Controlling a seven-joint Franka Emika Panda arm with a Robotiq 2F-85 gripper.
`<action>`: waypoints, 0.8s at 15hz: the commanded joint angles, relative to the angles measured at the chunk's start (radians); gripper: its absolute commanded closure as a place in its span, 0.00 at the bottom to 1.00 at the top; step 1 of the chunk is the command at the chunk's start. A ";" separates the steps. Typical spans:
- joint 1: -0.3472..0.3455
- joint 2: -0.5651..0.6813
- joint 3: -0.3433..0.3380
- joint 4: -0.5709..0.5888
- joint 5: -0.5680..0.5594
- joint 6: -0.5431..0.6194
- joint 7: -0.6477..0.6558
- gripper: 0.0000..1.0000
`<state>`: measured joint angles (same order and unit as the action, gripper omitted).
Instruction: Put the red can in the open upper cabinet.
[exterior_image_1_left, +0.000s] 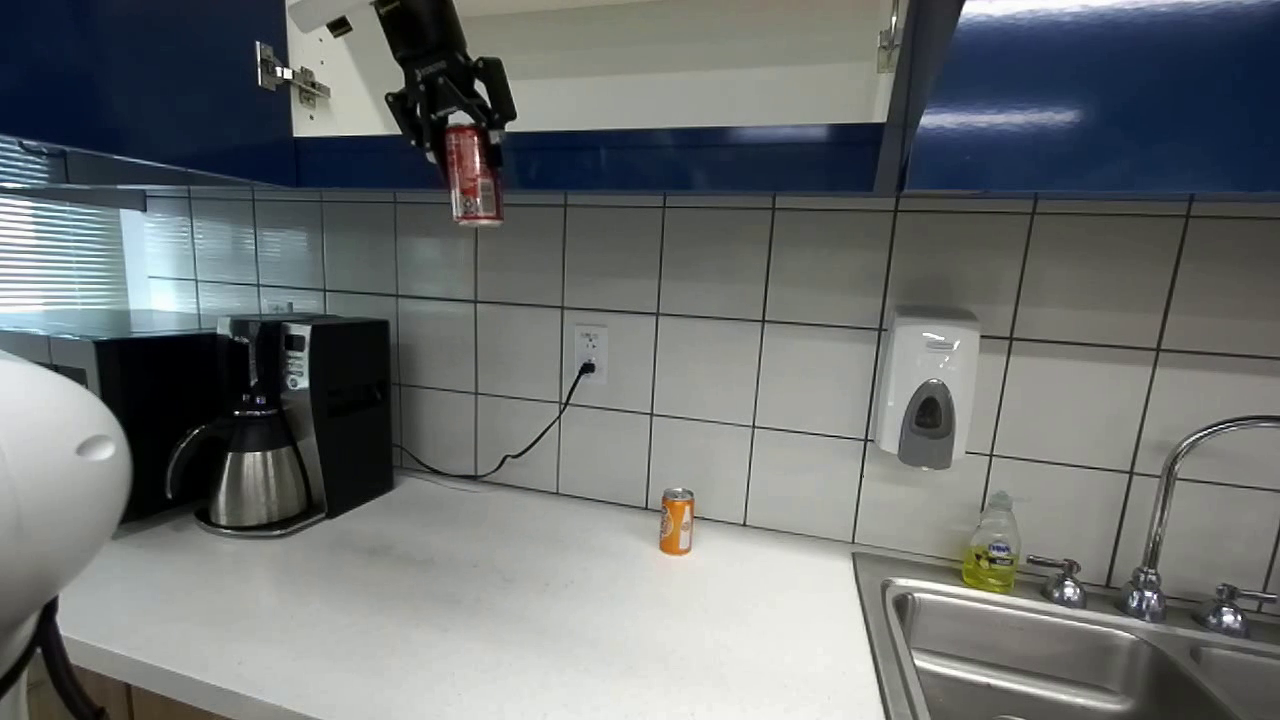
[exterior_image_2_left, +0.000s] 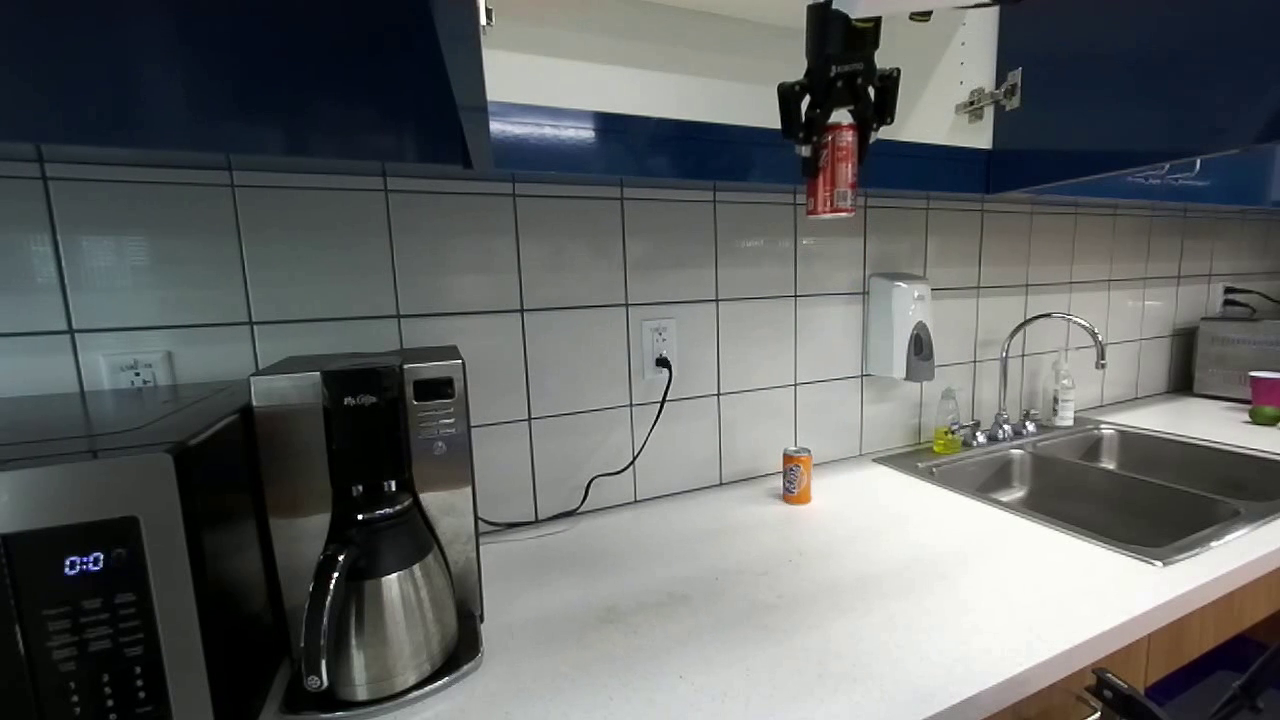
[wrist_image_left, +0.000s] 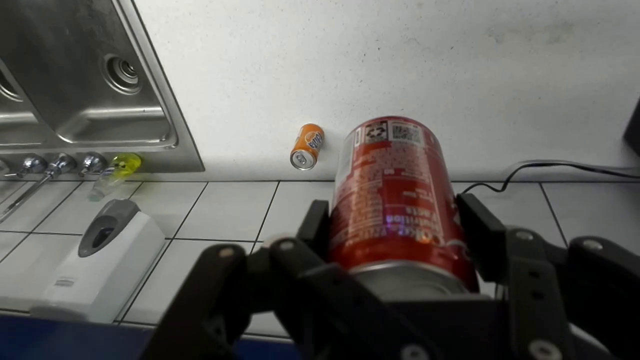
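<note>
The red can (exterior_image_1_left: 474, 185) hangs nearly upright in my gripper (exterior_image_1_left: 467, 155), also in an exterior view (exterior_image_2_left: 834, 185). In the wrist view the two fingers (wrist_image_left: 395, 212) press on both sides of the can (wrist_image_left: 392, 190), near its silvery top. The open upper cabinet (exterior_image_1_left: 690, 80) has a cream interior, also visible in an exterior view (exterior_image_2_left: 640, 75). In both exterior views the gripper overlaps the cabinet opening, and the can's lower end is below the blue bottom edge of the cabinet. How far the can is from that edge in depth cannot be told.
An orange can (exterior_image_1_left: 677, 522) stands on the white counter (exterior_image_1_left: 520, 620) against the tiled wall. A cabinet door (exterior_image_1_left: 140, 90) is swung open beside the opening. A coffee maker (exterior_image_2_left: 365, 530), a microwave (exterior_image_2_left: 110, 560), a soap dispenser (exterior_image_1_left: 928, 390) and a sink (exterior_image_1_left: 1050, 640) are around.
</note>
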<state>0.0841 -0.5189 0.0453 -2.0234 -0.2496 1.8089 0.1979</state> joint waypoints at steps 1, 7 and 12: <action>-0.028 0.035 0.025 0.125 0.029 -0.079 -0.028 0.59; -0.029 0.079 0.033 0.258 0.037 -0.138 -0.022 0.59; -0.027 0.120 0.040 0.357 0.035 -0.172 -0.018 0.59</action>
<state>0.0841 -0.4437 0.0622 -1.7674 -0.2346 1.6908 0.1979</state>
